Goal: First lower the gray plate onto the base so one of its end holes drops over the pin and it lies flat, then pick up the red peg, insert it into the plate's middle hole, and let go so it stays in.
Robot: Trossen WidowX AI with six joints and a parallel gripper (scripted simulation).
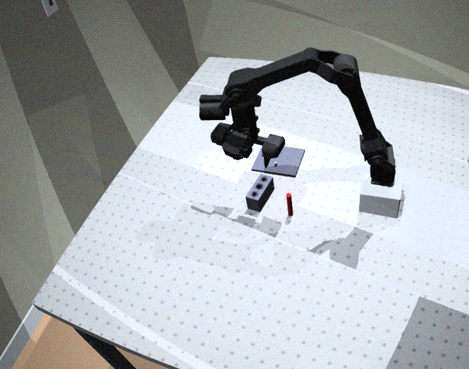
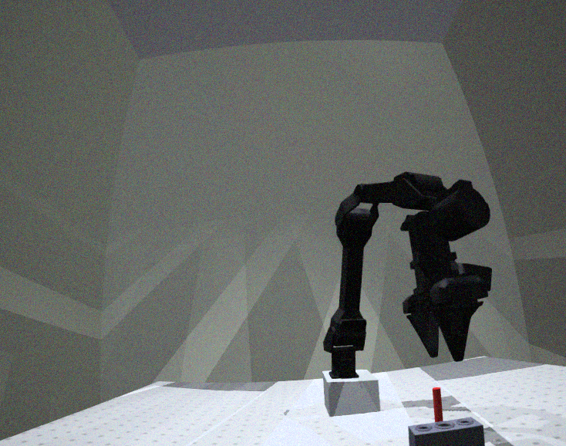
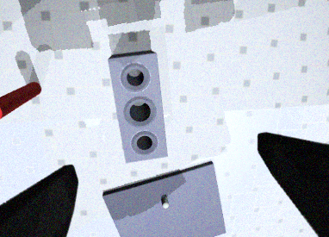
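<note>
The gray plate (image 1: pixel 253 204) (image 2: pixel 446 437) (image 3: pixel 156 127), a thick block with three holes in a row, rests on the table beside the base, holes facing up. The flat square base (image 1: pixel 292 154) (image 3: pixel 198 204) carries a short pale pin (image 1: pixel 275 163) (image 3: pixel 165 202). No plate is on the pin. The red peg (image 1: pixel 289 204) (image 2: pixel 437 405) (image 3: pixel 19 98) stands upright on the table near the plate. My gripper (image 1: pixel 252 161) (image 2: pixel 446 358) (image 3: pixel 168 158) is open and empty, pointing down above the plate and base area. In the wrist view the plate and base show between and beyond the fingers.
The arm's pale mounting block (image 1: pixel 379 204) (image 2: pixel 352 397) stands on the perforated table (image 1: pixel 179 297) (image 2: pixel 129 422), to the right of the peg in the top view. The arm arches from it over the table. Its shadows fall across the table.
</note>
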